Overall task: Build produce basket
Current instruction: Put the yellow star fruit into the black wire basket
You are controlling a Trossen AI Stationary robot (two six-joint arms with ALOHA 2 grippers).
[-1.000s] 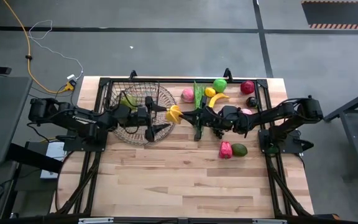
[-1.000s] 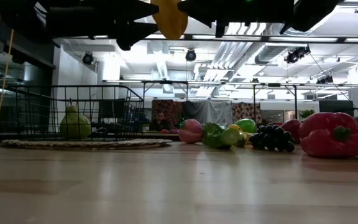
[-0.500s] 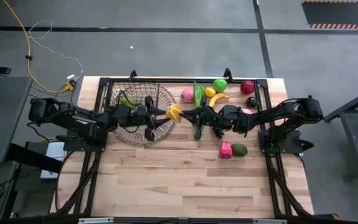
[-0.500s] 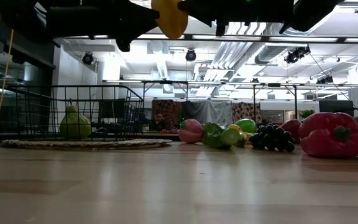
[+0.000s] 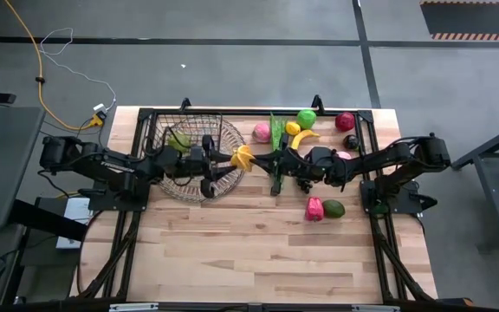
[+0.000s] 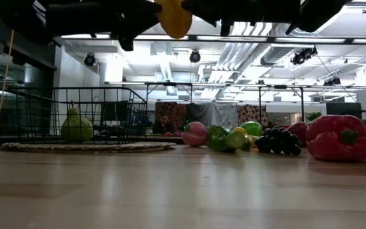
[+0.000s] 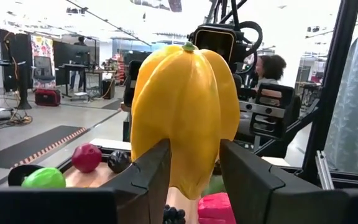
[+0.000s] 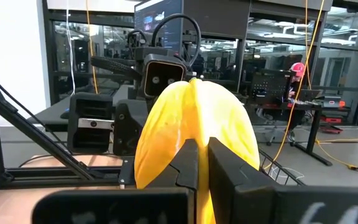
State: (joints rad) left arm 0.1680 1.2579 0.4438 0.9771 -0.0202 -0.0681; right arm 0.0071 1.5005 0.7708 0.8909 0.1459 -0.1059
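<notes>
A: How much room is there to move?

B: The near half of the table [image 5: 258, 251] is bare wood, wide open. The clutter sits along the far edge: a pink peach [image 5: 262, 132], a lemon [image 5: 293, 128], a green apple [image 5: 307, 119], a red apple [image 5: 345, 121] and dark grapes [image 5: 351, 141], with the long green stalk [image 5: 275, 143] running through them. A red pepper [image 5: 315, 209] and an avocado [image 5: 333, 209] lie apart, nearer the right arm's base.

A: And the arms?

B: They meet over the middle, just off the basket's right edge. The star fruit [image 5: 243, 158] hangs in the air between them, well above the table in the low view [image 6: 173, 16].

A: Who has it?

B: Both. The left gripper [image 7: 194, 177] has its fingers pressed to either side of the fruit. The right gripper [image 8: 197, 165] is pinched nearly together on the fruit's other end.

A: Any change from a second ago?

B: Yes. The left gripper's fingers stood apart around the bunch then; now they are clamped on it. The fruit has hardly shifted, and the right gripper keeps its grip.

A: What's in the basket?

B: The black wire basket [image 5: 161, 130] sits on a round woven tray [image 5: 225, 180]. Inside is one green pear [image 6: 76, 126], toward the far left corner.
</notes>
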